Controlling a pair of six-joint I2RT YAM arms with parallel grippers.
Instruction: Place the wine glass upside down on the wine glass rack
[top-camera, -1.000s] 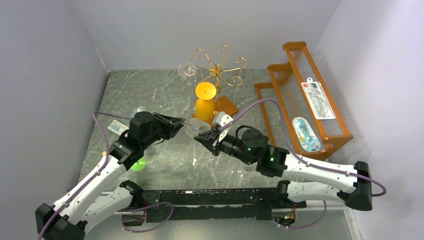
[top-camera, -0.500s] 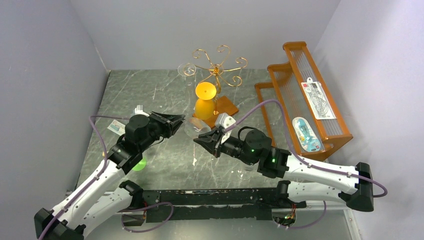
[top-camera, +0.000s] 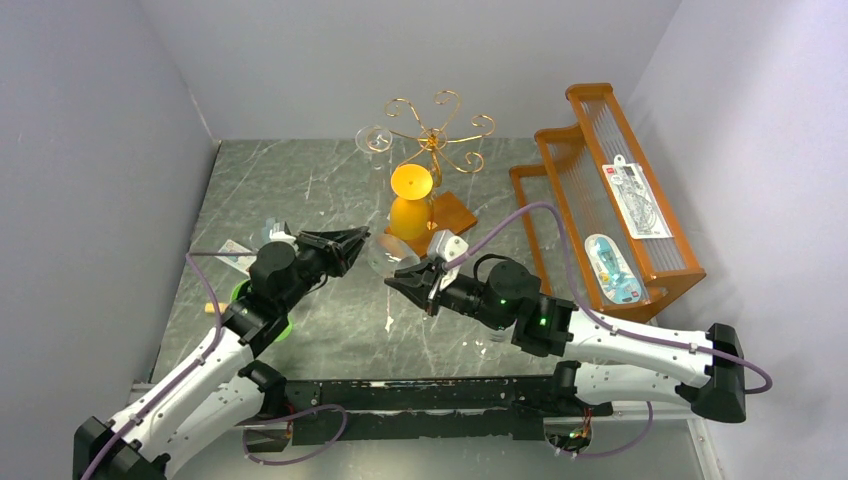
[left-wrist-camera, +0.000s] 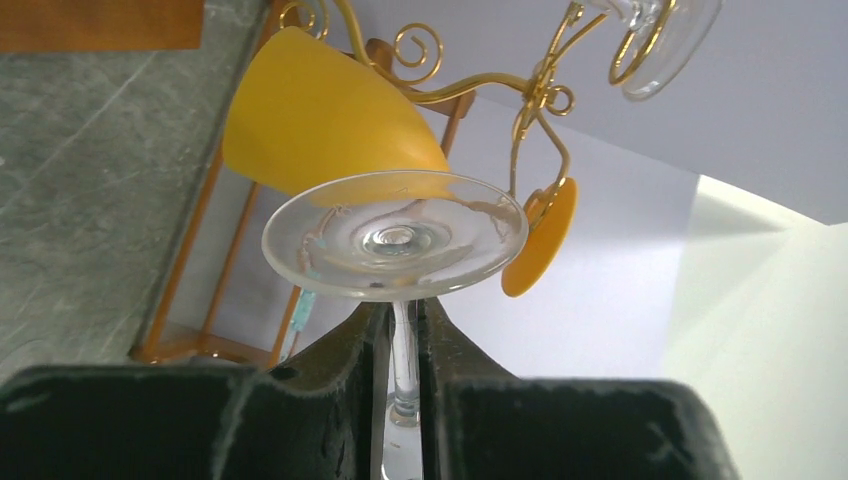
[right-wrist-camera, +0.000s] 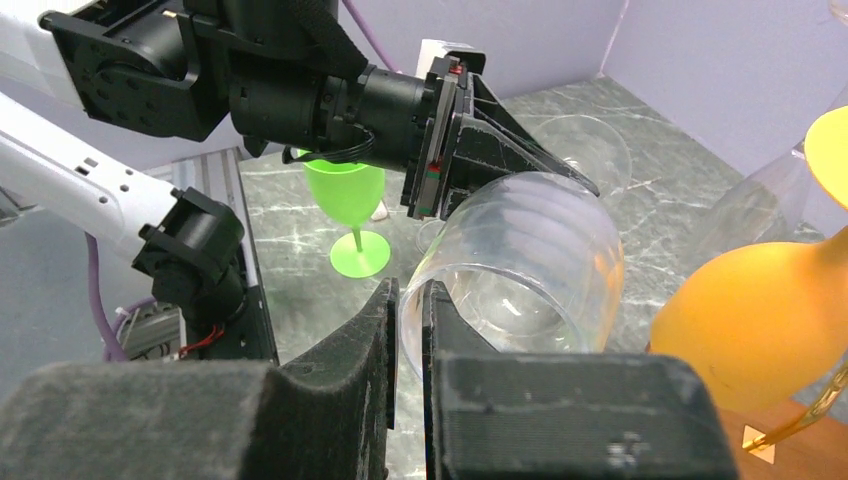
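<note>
Step in hand: a mid-air two-gripper hold on the wine glass (top-camera: 383, 255). It looks like a hand-over or a re-grip before hanging.

Wine glass: it lies roughly on its side at the centre of the top view, off the table. Its foot points toward the left arm and its bowl toward the right arm.

Left gripper (left-wrist-camera: 402, 320): closed on the stem just under the foot. In its wrist view the clear foot disc faces up the frame toward the rack.

Right gripper (right-wrist-camera: 408, 300): its fingers appear pinched on the bowl's rim, with the glass wall between them.

Wine glass rack (top-camera: 435, 130): it stands in the upper centre of the top view on its wooden base (top-camera: 457, 210), above the two grippers in frame and apart from them.

Rack load: an orange glass (top-camera: 410, 215) hangs bowl-down on the near side. A clear glass (top-camera: 372, 140) hangs at the upper left arm. The scrolls on the right side look free.

Green glass (right-wrist-camera: 345, 195): upright on the table under the left arm, not involved.

Next move calls for: one gripper to let go cleanly while the other takes the full weight. Which one will carry, I cannot tell. The carrier then has to turn the glass foot-up and slide the stem into a free scroll so that the foot rests on the wire.

Care: the approach should stay clear of the orange glass, which hangs near the path.
</note>
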